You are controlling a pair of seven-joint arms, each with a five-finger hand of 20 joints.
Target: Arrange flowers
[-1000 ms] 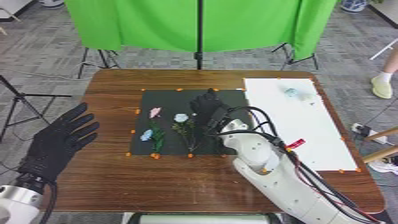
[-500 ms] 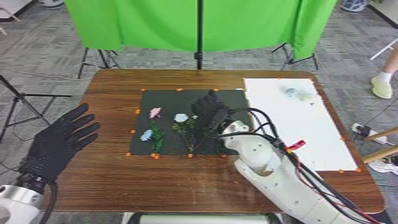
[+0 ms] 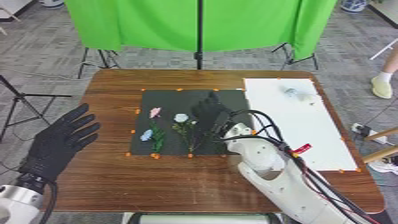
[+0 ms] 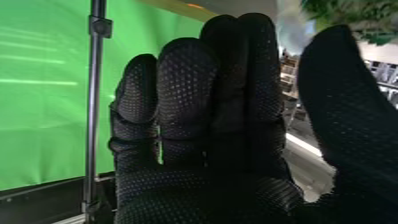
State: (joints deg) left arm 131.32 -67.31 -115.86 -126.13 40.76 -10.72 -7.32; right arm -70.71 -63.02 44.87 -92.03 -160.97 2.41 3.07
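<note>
Right hand (image 3: 210, 111), centre of the head view: part open, thumb apart, empty. White flower (image 3: 181, 118) lies just left on black mat (image 3: 169, 97). For the probable pick, pinch the stem, clear of petals.

White arms, black fabric gloves

A bright green cloth (image 3: 142, 25) hangs across the top of the head view, with a thin black upright pole (image 3: 200, 40) at its middle. Grey patterned carpet (image 3: 53, 55) spreads around the brown wooden table (image 3: 178, 187). A black metal tripod (image 3: 18, 99) stands at the left edge; a rounded blue-and-white pot (image 3: 354, 5) sits in the upper right corner. In the right wrist view, a dark knobbed fitting (image 4: 101, 27) is on the pole, before the cloth.
</note>
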